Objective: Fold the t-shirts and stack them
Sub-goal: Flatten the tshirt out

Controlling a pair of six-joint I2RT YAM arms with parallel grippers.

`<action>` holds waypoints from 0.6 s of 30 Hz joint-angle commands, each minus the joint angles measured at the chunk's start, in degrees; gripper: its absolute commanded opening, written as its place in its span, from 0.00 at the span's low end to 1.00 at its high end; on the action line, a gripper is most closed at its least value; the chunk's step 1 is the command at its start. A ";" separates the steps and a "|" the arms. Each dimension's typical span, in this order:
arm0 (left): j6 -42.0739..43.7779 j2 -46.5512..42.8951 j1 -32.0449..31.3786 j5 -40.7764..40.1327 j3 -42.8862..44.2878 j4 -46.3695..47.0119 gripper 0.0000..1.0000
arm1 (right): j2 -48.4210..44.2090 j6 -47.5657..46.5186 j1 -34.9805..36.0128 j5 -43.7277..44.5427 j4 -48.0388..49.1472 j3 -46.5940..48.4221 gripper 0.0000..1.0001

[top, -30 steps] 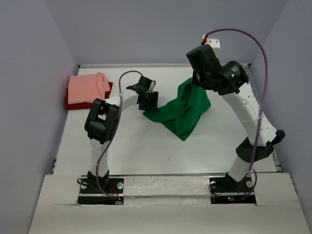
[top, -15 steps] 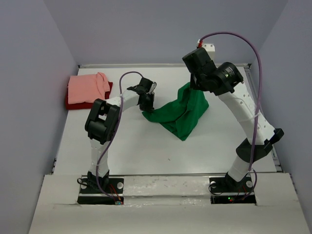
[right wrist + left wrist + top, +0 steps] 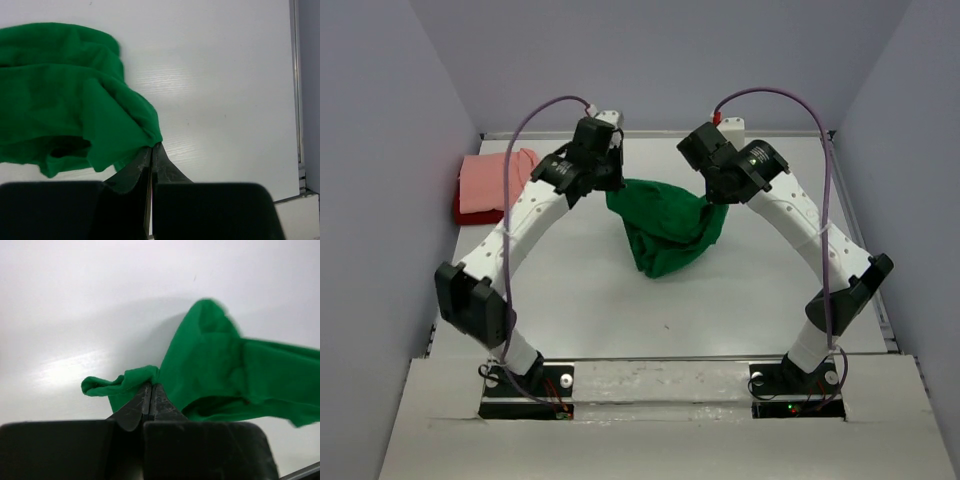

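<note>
Green soft cloth t-shirt (image 3: 665, 232) hangs betw. the two grippers. Its lower part is bunched on the white flat table (image 3: 740, 310).

Left black two-finger gripper (image 3: 151, 387) is at the green shirt's upper left corner, with fingers pressed together on a rolled bit of the cloth. Right black two-finger gripper (image 3: 152, 147) is at the shirt's upper right edge, fingers also closed tight on the cloth.

Well to the left of the green shirt, a salmon pink folded shirt (image 3: 488, 182) lies on a dark red folded shirt (image 3: 464, 212). Seen from top, the left white arm (image 3: 520, 225) and its thin purple cable (image 3: 510, 150) cross in front of the pink one's right edge. Nothing lies betw. the green shirt and this stack.

Vs. 1 s ago: the left arm was bent low, its gripper down at the shirt's left edge. Now it is stretched out and raised. The right gripper came down a bit. The shirt hung from the right gripper only, now it hangs from both.

Count: 3 shirts (1 green, 1 pink, 1 red), 2 arms, 2 grippers, 2 cables.
</note>
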 commanded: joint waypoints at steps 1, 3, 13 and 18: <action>-0.78 -10.29 0.18 -4.61 8.79 -9.41 0.00 | -3.22 2.42 -0.08 3.54 -1.41 1.02 0.00; -1.13 -13.10 0.09 -3.65 11.24 -11.62 0.00 | -4.10 2.95 -0.08 4.24 -3.08 2.33 0.00; -2.54 -20.94 -0.70 -2.59 11.96 -16.20 0.00 | -8.41 3.57 -1.22 6.80 -4.67 1.20 0.00; -2.53 -20.32 -1.48 -3.02 15.65 -17.34 0.00 | -11.65 2.51 -2.36 6.80 0.86 -3.89 0.00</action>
